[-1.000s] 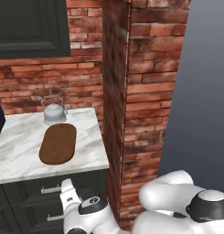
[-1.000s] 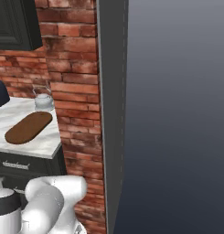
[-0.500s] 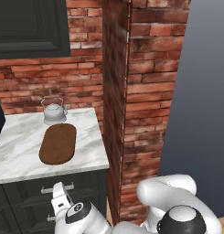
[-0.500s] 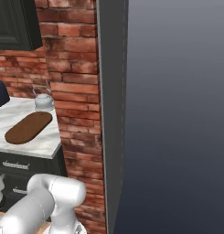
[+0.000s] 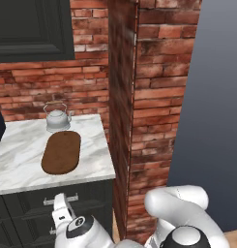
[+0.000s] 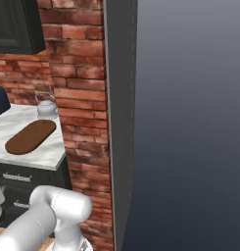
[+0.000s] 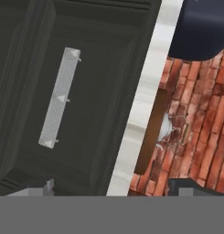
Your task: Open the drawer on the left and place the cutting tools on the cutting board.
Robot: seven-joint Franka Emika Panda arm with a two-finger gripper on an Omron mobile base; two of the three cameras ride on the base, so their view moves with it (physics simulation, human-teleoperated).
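One drawer (image 7: 63, 105) shut, tools hidden | cutting board (image 5: 61, 151) bare | fingers (image 7: 109, 189) cropped, spread wide

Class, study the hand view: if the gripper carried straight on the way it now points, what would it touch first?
Most likely the closed front of the drawer, near its silver bar handle, which lies ahead of the gripper. Depth is hard to judge, so exactly where it lands is uncertain.

Charcoal-black drawer (image 7: 72, 98) with a silver bar handle (image 7: 59, 98); dark-brown oval cutting board (image 5: 61, 152) on the white grey-veined marble worktop (image 5: 16, 160); silver-grey kettle (image 5: 57, 118); red brick wall (image 5: 149, 106).
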